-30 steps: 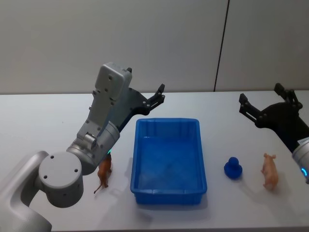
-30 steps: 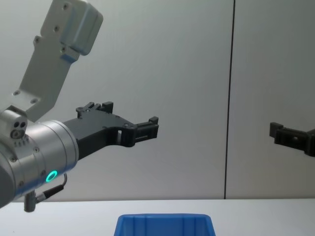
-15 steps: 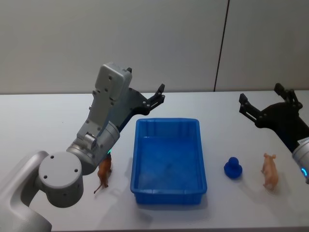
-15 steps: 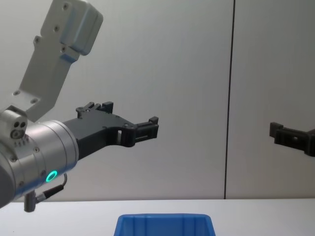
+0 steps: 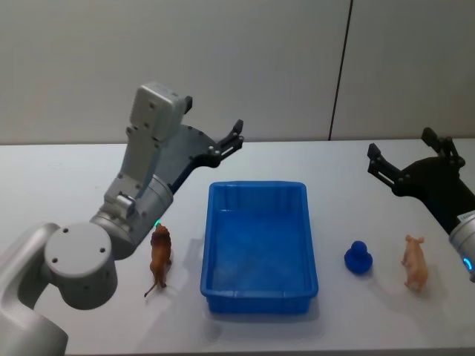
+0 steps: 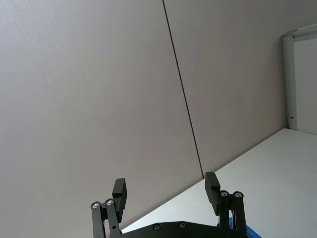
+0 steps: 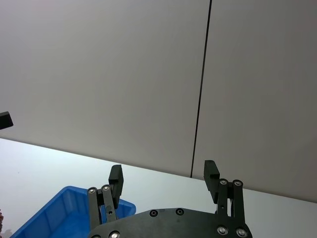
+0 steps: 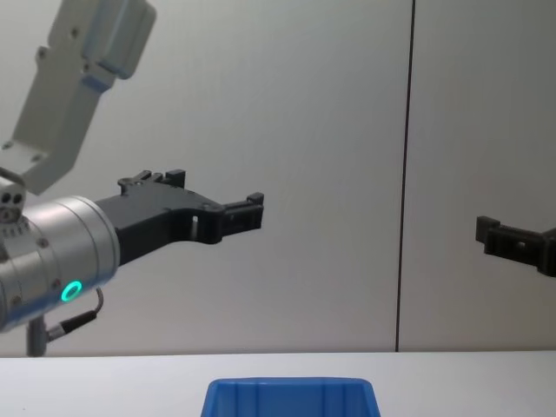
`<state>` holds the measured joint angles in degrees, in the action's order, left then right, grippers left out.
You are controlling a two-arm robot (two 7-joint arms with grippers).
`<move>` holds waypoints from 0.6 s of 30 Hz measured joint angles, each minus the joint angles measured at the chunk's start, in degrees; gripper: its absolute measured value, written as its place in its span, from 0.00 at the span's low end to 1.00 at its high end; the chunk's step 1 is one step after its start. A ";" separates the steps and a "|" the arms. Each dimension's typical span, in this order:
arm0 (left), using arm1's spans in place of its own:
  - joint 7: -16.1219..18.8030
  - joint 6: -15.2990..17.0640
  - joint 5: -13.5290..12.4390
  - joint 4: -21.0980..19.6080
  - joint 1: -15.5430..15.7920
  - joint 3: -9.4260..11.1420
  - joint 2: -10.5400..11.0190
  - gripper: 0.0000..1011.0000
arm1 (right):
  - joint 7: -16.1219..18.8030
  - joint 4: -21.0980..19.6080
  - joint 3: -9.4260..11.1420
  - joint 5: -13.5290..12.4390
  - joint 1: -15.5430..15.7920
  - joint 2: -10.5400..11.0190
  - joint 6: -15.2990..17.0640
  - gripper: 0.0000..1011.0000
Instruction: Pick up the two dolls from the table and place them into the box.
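**Entry: pick-and-place, opening step**

- Table [image 5: 59,178]: plain white and carries everything listed.
- Box [image 5: 257,185]: bright blue bin at the centre of the table, open top, nothing inside it in the head view.
- Blue doll [image 5: 358,259]: small rounded toy standing on the table to the box's right, near its wall but apart from it.
- Pink pig figure [image 5: 414,262]: just right of the blue doll.
- Brown lion figure [image 5: 159,256]: on the table to the left of the box, close to its wall. Which of these two is the second doll cannot be settled.
- Left end effector [image 6: 166,183]: raised above the table at the box's far-left corner, jaws spread wide, holding nothing.
- Right end effector [image 5: 401,144]: raised beyond the blue doll and the pig, jaws wide, also holding nothing.

Step in hand, as judged: the first reach — nothing grasped, nothing placed. The next move calls for one end effector to tip downward and descend over a doll, with its jaws straddling the toy before closing. The right one is the nearer to the blue doll.
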<state>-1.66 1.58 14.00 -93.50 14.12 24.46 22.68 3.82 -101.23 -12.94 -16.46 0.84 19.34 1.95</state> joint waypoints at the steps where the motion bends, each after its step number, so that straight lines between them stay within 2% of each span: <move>1: -0.07 0.13 0.25 0.00 0.05 -0.16 0.08 0.99 | 0.00 0.00 0.00 0.00 0.00 0.00 0.00 0.99; 8: -0.59 1.71 2.89 0.12 0.19 -1.21 0.56 0.99 | 0.00 0.00 0.00 0.00 0.00 0.00 0.00 0.99; 18: -0.98 6.29 7.24 0.97 0.12 -2.43 1.10 0.99 | 0.00 0.00 0.00 0.00 0.00 0.00 0.00 0.99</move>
<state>-2.64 7.87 21.24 -92.54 14.24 22.03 23.78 3.83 -101.23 -12.94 -16.46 0.84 19.34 1.95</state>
